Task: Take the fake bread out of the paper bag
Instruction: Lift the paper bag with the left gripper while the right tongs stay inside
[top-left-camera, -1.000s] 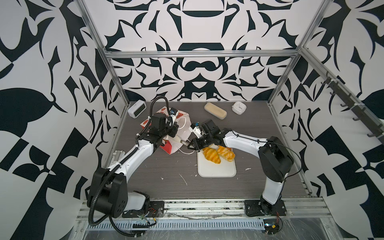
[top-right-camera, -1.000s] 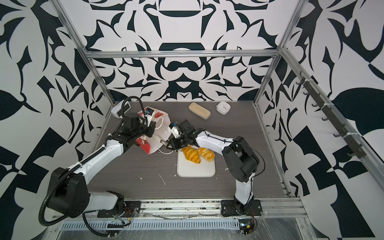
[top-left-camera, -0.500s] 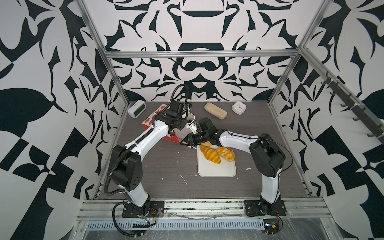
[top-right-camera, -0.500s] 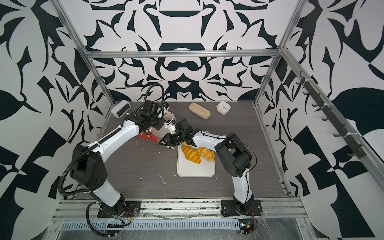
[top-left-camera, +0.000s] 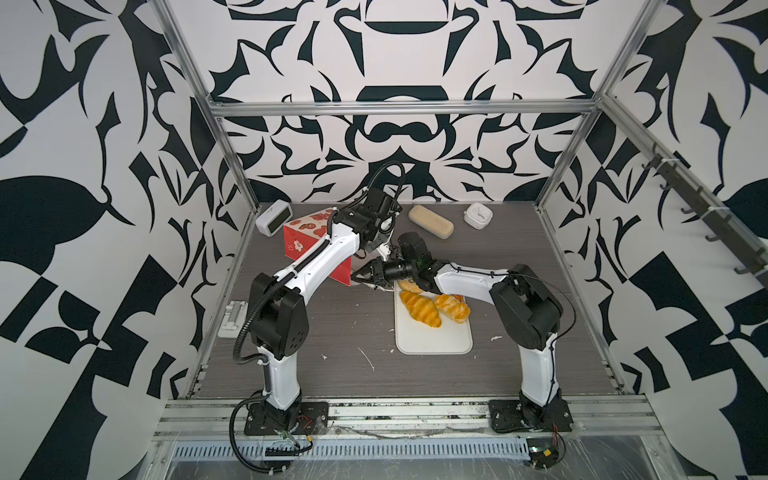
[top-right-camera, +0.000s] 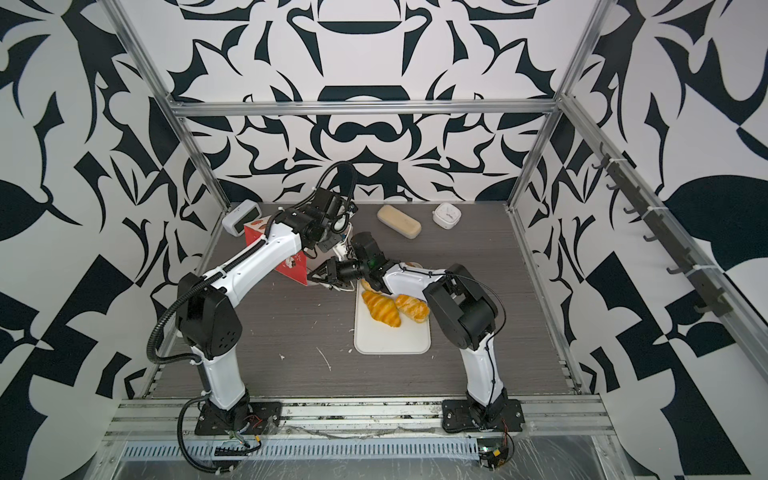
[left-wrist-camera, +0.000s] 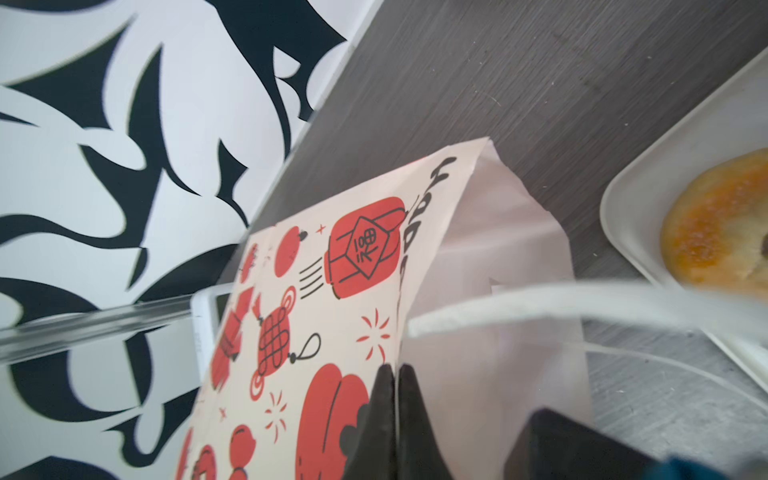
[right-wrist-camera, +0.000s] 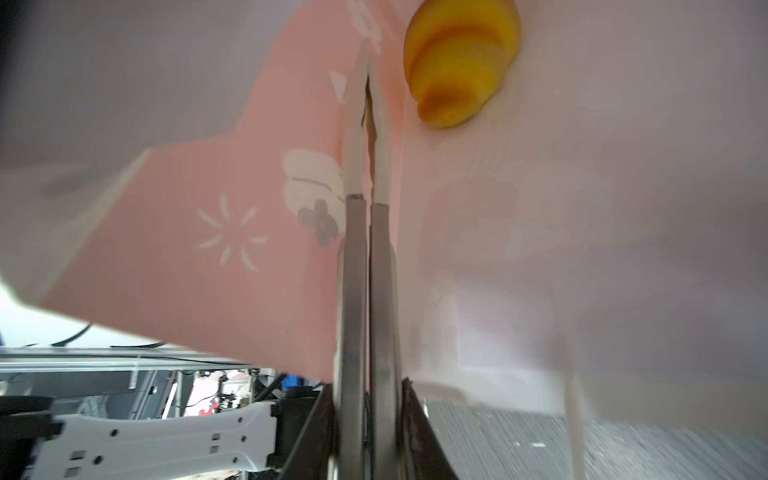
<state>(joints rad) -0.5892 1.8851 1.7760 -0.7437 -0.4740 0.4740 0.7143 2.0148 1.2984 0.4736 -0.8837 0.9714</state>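
Relative to one second earlier, the left gripper (left-wrist-camera: 394, 399), clamped on the rim of the paper bag (top-left-camera: 296, 245), has carried it rearward and tipped it, mouth toward the tray (top-left-camera: 432, 345) bearing fake bread (top-left-camera: 419, 309); the right gripper (right-wrist-camera: 368, 91), closed inside the bag, lies beside a croissant (right-wrist-camera: 461, 62) cut off by the frame edge, and any grip there is indiscernible.

We see a matt, red-printed paper bag (left-wrist-camera: 353, 257), croissants (top-left-camera: 419, 309) with a glossy plastic sheen, a smooth white tray (top-left-camera: 432, 343), a grey wood-grain tabletop (top-left-camera: 340, 324) and brushed metal frame rails (top-left-camera: 399, 109).
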